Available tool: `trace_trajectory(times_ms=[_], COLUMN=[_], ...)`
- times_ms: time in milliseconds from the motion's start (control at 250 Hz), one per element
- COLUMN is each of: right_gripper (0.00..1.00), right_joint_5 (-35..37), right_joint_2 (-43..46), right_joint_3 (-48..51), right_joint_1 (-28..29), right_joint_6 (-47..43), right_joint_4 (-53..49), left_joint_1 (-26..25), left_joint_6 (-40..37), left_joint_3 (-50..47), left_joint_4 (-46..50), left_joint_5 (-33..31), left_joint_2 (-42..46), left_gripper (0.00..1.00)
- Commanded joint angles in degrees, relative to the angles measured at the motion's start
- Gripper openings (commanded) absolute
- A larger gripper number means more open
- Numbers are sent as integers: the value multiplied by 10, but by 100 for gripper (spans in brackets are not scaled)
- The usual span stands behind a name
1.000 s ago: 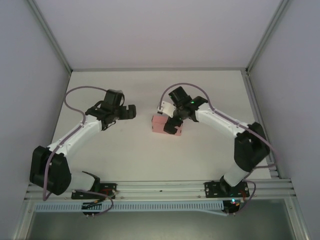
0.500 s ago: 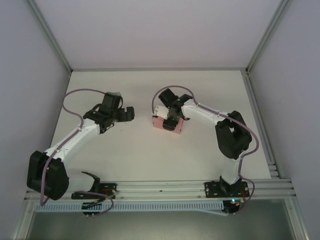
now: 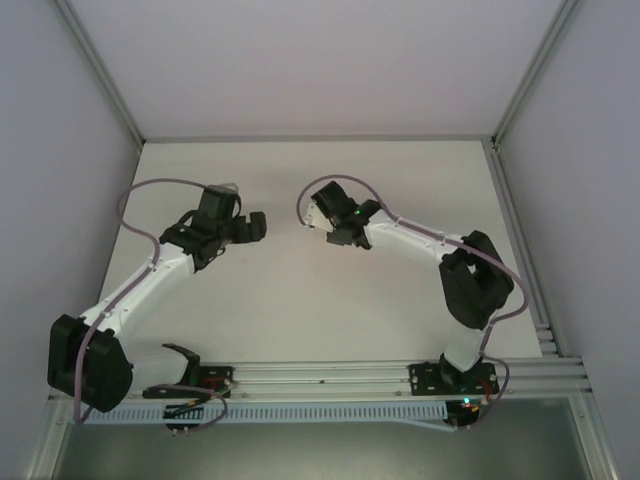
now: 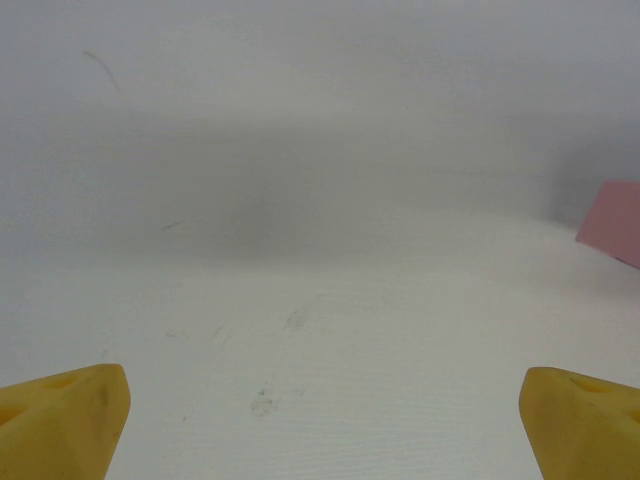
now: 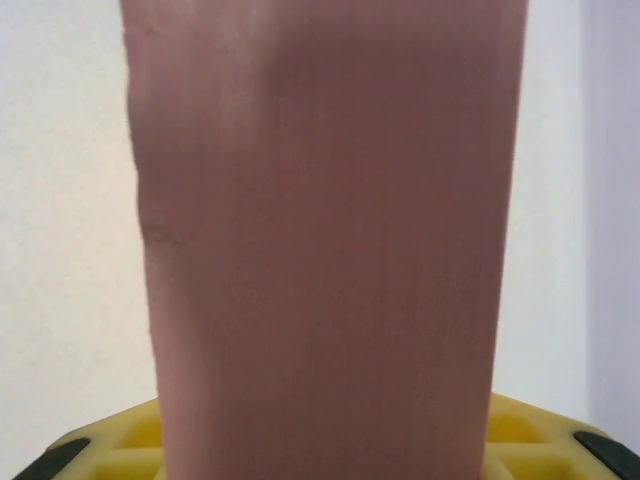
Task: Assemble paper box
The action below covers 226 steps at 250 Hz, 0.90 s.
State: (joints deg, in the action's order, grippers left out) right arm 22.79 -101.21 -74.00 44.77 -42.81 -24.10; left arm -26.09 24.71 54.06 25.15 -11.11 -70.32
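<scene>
A white table fills the middle of the overhead view, closed in by pale grey walls with aluminium frame posts running up at the upper left and upper right. An aluminium rail carrying both arm bases crosses the bottom of the frame. Seen from the left wrist, the tabletop is matt white with a few faint scuffs near the centre.

The left gripper, left of centre in the overhead view, hangs over bare table with its jaws spread wide and nothing between them; its two yellow fingertips sit in the lower corners of the wrist view.

The right gripper, just right of centre, is closed partway on the paper box. In its wrist view the plain pink card rises from between the yellow fingers at the bottom edge and runs up the middle to the top of the frame. A corner of the same box pokes in at the right edge of the left wrist view.
</scene>
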Motion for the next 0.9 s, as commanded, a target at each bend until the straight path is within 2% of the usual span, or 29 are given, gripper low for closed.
trace_trajectory(times_ms=[0,108,244,307,595,795,898], right_gripper=[37,39,37,37,39,39,46], right_joint_5=[76,98,139,148,150,126,115], right_joint_2=[25,20,-1,-14,-55,-58,-58], right_joint_3=[67,98,137,146,157,169,162], right_joint_1=[19,31,39,41,58,63,65], right_joint_6=[-115,-157,-194,-196,-153,-121,-99], right_joint_4=[178,233,339,359,343,318,278], left_joint_1=[2,2,2,3,2,3,2], left_joint_6=[8,10,13,14,14,13,11], left_joint_3=[-16,-19,-21,-19,-22,-21,-22], left_joint_4=[0,4,5,5,6,8,8], left_joint_5=[-22,-26,-29,-29,-29,-28,-27], left_joint_2=[22,28,29,29,32,33,36], left_gripper=[100,100,100,100,100,100,100])
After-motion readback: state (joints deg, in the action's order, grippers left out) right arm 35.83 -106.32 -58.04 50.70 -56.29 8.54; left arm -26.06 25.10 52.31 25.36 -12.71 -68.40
